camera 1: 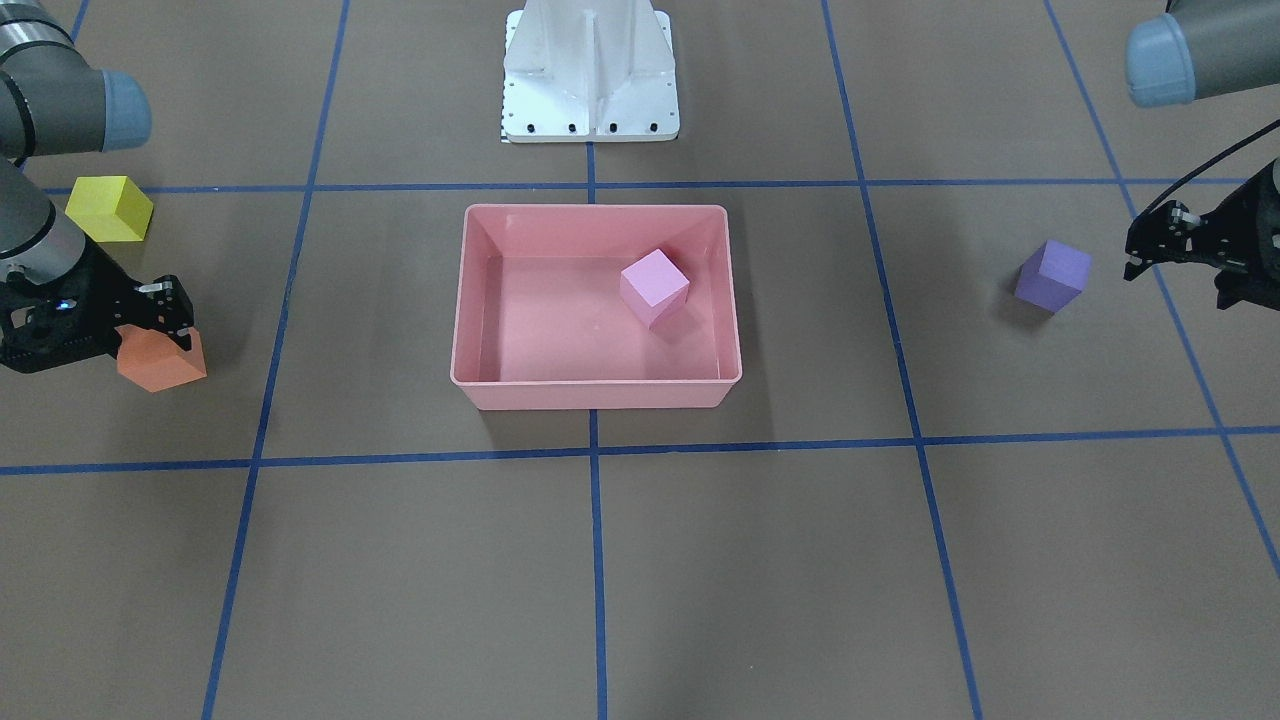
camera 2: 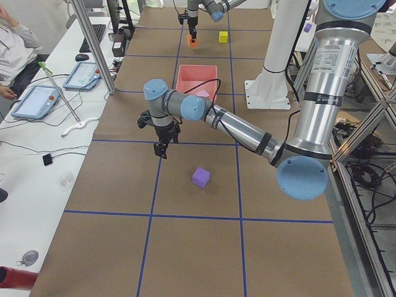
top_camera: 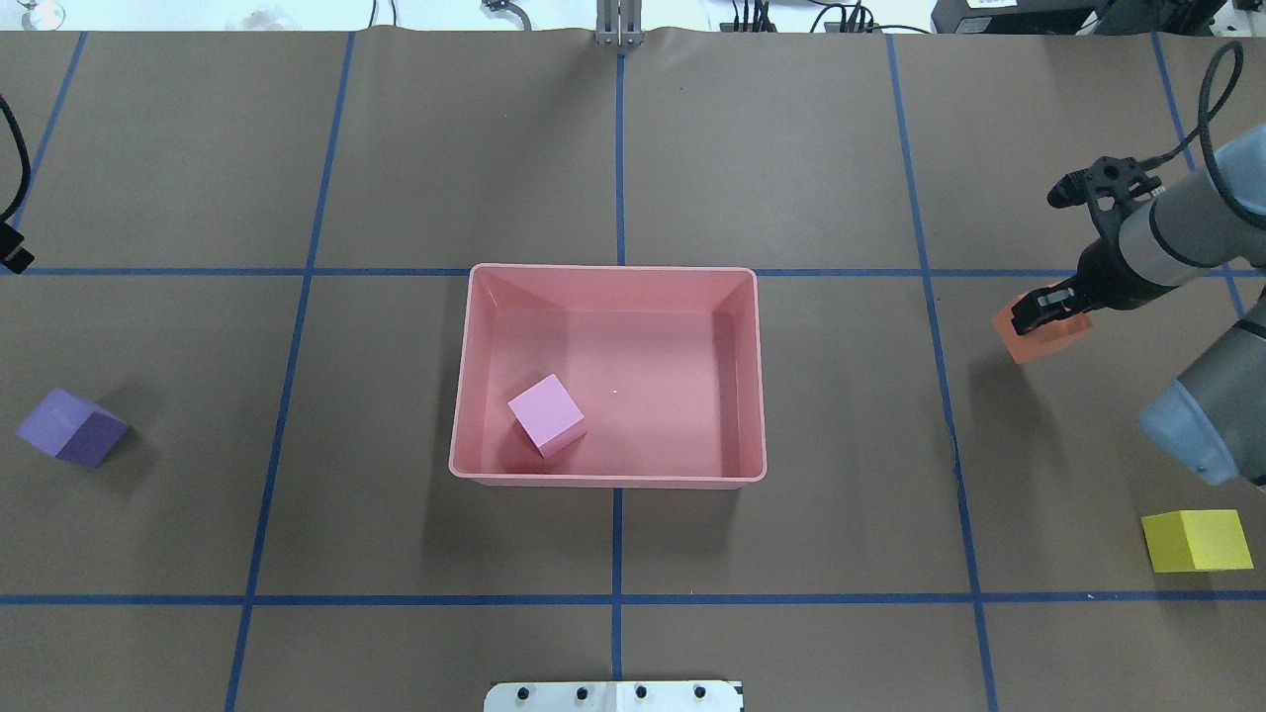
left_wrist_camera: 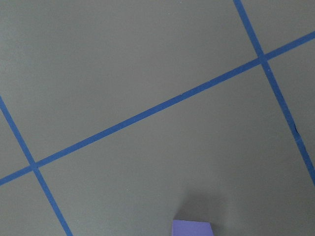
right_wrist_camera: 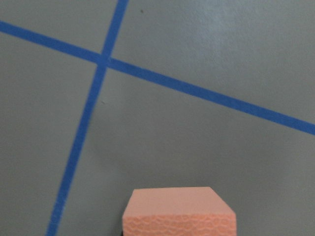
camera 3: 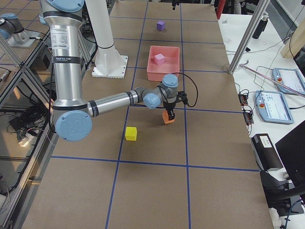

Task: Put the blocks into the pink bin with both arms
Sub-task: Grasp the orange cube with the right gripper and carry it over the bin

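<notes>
The pink bin sits mid-table with the light pink block inside, near the robot's left. My right gripper holds the orange block up off the table, fingers on either side and closed against it; the block fills the bottom of the right wrist view. The yellow block lies on the table nearer the robot. My left gripper hangs open and empty above the table, just outboard of the purple block, which shows at the bottom edge of the left wrist view.
The white base mount stands behind the bin on the robot's side. Blue tape lines divide the brown table into squares. Operator desks with tablets lie beyond the far table edge.
</notes>
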Controlling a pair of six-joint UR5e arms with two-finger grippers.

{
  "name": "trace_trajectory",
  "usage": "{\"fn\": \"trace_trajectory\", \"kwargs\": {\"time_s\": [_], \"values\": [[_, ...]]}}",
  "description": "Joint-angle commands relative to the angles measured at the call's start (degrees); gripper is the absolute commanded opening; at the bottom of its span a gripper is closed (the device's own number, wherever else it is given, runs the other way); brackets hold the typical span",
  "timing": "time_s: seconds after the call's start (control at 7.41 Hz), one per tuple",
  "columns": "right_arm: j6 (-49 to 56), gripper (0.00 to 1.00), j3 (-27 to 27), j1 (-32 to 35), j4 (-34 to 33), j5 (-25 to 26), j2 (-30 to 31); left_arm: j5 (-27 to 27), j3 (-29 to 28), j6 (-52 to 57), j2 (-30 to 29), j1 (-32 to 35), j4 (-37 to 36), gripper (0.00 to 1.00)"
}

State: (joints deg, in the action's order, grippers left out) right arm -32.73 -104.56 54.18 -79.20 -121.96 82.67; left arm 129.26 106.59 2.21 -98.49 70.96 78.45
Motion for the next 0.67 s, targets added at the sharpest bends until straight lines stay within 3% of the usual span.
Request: {"fn": "trace_trajectory", "kwargs": {"time_s": [0.0,0.13,0.54], "values": [[-7.0,0.0,-7.3,-0.1,-17.8,-0.5,-10.4,-0.1,-3.1,-0.1,6.1,0.0,13.5,1.0],[-13.4,0.0,-7.8,-2.2,-23.1,-0.6,-16.3,-0.1,-5.4,-0.3,7.3,0.0,18.5,1.0],[-31.6,0.0,-6.4,-13.4,-23.5,4.4,-26.6,-0.1,-6.4,-0.3,7.3,0.0,19.0,1.0]]}}
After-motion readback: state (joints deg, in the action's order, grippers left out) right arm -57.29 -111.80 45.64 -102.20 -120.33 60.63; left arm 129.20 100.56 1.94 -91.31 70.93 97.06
